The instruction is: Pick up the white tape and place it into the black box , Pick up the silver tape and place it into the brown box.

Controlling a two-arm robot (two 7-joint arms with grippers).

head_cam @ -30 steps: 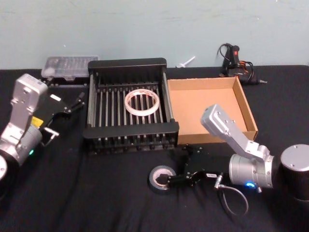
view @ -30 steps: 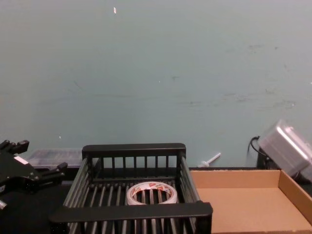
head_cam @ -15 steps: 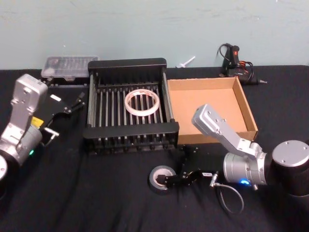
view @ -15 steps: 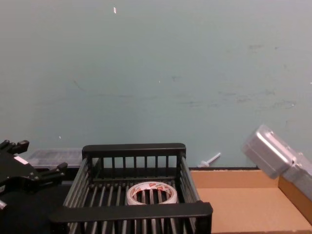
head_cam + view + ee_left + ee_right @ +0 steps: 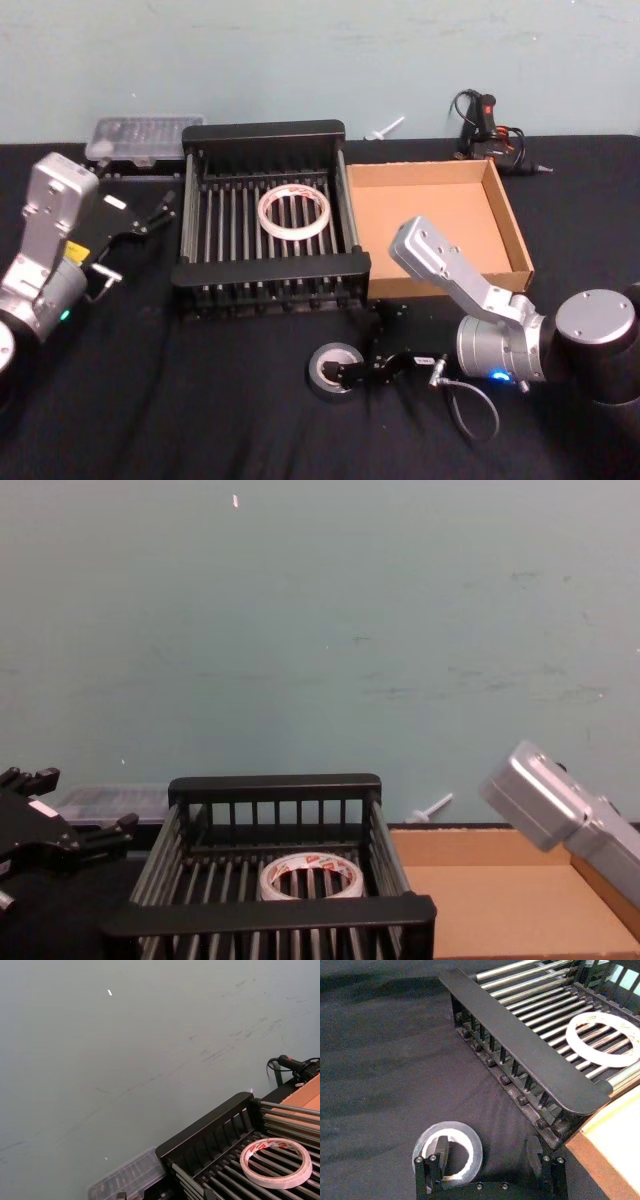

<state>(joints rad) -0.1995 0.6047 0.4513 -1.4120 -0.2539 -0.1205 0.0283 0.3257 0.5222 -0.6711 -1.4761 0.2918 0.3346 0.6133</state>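
The white tape (image 5: 293,212) (image 5: 310,890) (image 5: 275,1179) (image 5: 577,1027) lies flat on the bars inside the black box (image 5: 270,268) (image 5: 270,912) (image 5: 520,1042). The brown box (image 5: 430,215) (image 5: 500,900) stands right beside it with nothing in it. On the black cloth in front of the boxes lies the silver tape (image 5: 322,362) (image 5: 472,1150). My right gripper (image 5: 368,345) (image 5: 487,1150) is low over it and open, one finger in the roll's hole, the other outside on the boxes' side. My left gripper (image 5: 140,240) is open, left of the black box.
A clear plastic case (image 5: 148,135) (image 5: 127,1177) sits at the back left. A tool with tangled cables (image 5: 490,125) lies behind the brown box. The black box's front rim is close ahead of my right gripper. Bare black cloth (image 5: 200,400) spreads at the front left.
My right arm has slid left, bringing the open gripper onto the silver tape, with one finger now in its hole. The left arm and both boxes have not moved.
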